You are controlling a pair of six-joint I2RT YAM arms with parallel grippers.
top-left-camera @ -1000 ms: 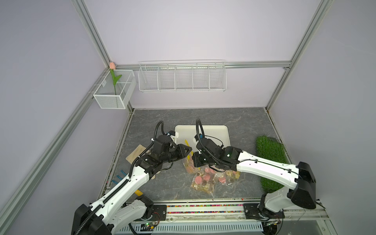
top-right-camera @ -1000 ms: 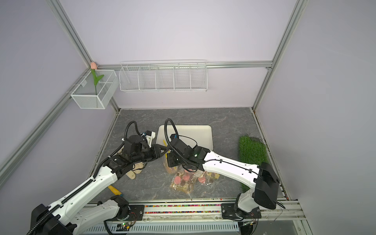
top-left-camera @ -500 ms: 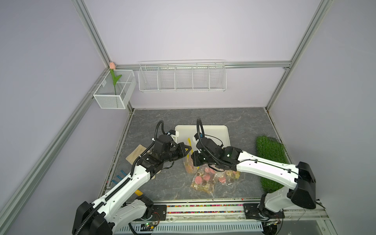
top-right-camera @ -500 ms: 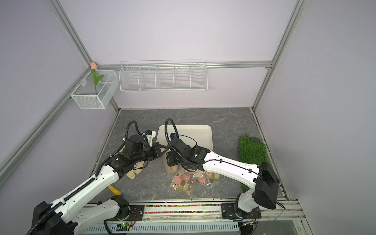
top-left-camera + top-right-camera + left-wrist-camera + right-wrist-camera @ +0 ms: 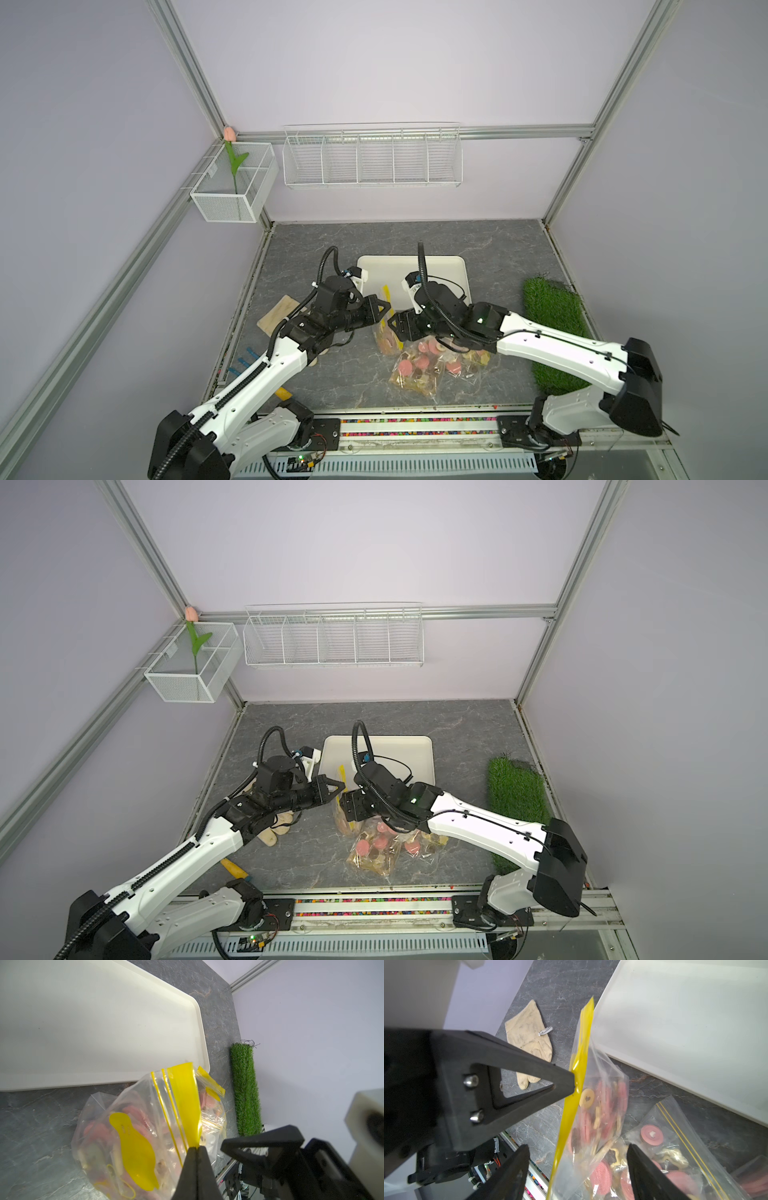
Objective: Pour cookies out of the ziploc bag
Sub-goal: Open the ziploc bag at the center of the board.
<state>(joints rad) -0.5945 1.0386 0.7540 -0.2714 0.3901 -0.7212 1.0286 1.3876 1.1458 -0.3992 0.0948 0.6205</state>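
Left claw [image 5: 196, 1147] pinches the ziploc bag [image 5: 133, 1105], cookies [image 5: 97, 1129] inside.

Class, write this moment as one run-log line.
left gripper: shut on ziploc bag | right gripper: open beside it | cookies: inside bag, unpoured

The left arm [image 5: 257, 380] and the right arm [image 5: 557, 347] wear smooth white shells with black joints, and ribbed black cables [image 5: 420, 262] loop over them. The left gripper [image 5: 574, 1085] has black, hollow triangular fingers fixed by two silver screws [image 5: 471, 1081]. A small green light [image 5: 480, 320] shows on the right arm.
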